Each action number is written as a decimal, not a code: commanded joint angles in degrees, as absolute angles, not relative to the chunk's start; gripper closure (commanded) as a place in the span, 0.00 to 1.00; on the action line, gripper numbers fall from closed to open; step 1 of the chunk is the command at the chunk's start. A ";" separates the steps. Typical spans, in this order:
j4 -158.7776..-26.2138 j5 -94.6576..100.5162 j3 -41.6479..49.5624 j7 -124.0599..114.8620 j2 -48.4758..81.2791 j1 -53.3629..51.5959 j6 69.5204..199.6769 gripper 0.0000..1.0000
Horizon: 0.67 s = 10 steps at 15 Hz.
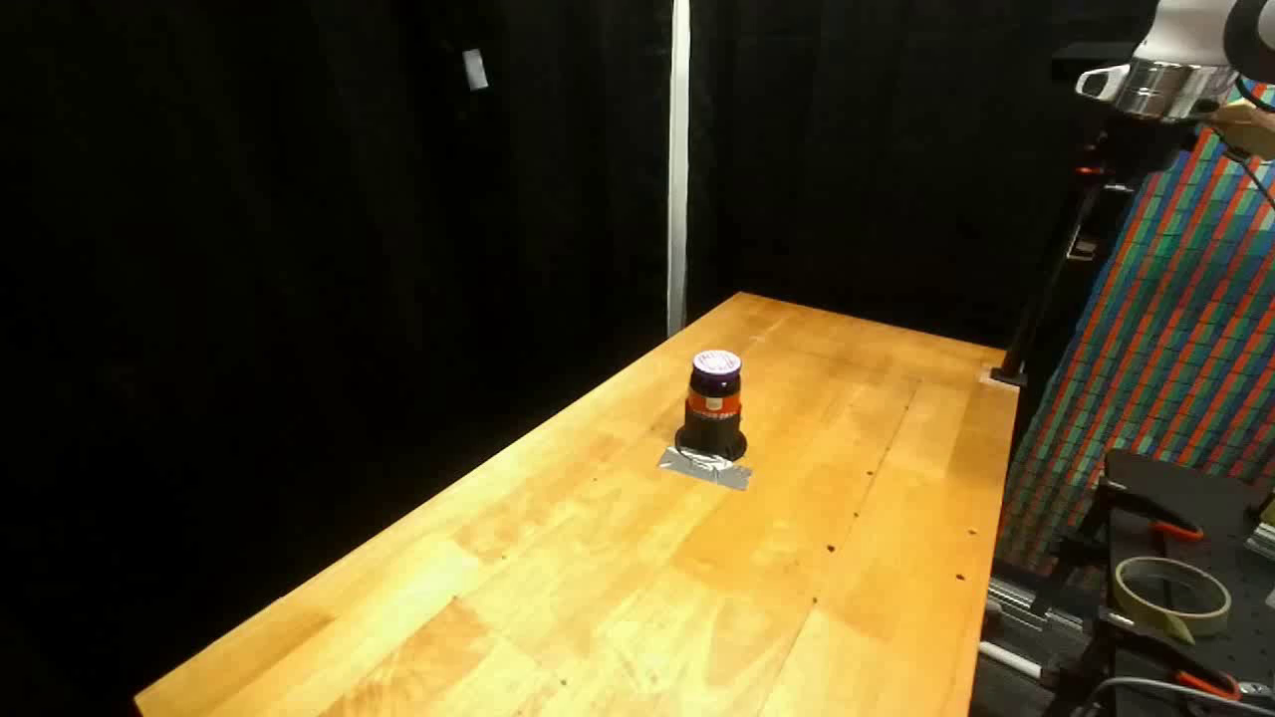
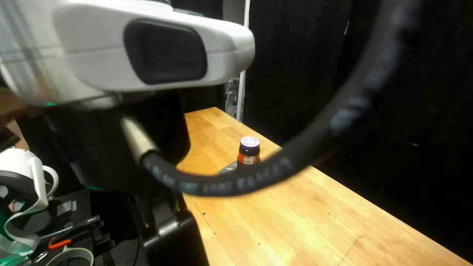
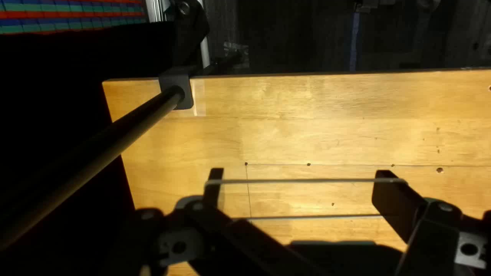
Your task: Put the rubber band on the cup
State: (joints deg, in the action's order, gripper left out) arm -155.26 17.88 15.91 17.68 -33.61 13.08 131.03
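Note:
The cup (image 1: pixel 714 403) is a small dark cylinder with a pale round top and an orange band. It stands upright on the wooden table (image 1: pixel 637 597) in a dark round base. It also shows in an exterior view (image 2: pixel 249 155), its lower part hidden by the robot's cable. My gripper (image 3: pixel 300 184) is open above the table near a corner, away from the cup. The rubber band (image 3: pixel 299 180) is stretched around both spread fingers, its two strands crossing the gap between them. The cup is out of view in the wrist view.
Grey tape (image 1: pixel 702 468) lies on the table beside the cup's base. A black pole (image 3: pixel 138 119) is clamped at the table edge near the gripper. A thick black cable (image 2: pixel 258 177) loops from the arm. A tape roll (image 1: pixel 1172 596) sits on a dark side surface.

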 commanded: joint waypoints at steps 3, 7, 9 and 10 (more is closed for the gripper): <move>-154.94 17.49 15.42 17.93 -33.74 13.52 130.94 0.00; -154.94 17.49 15.41 17.92 -33.75 13.52 130.94 0.00; -153.12 15.98 13.18 16.07 -30.96 11.28 130.38 0.00; -151.28 13.79 11.36 13.75 -28.60 9.36 129.50 0.00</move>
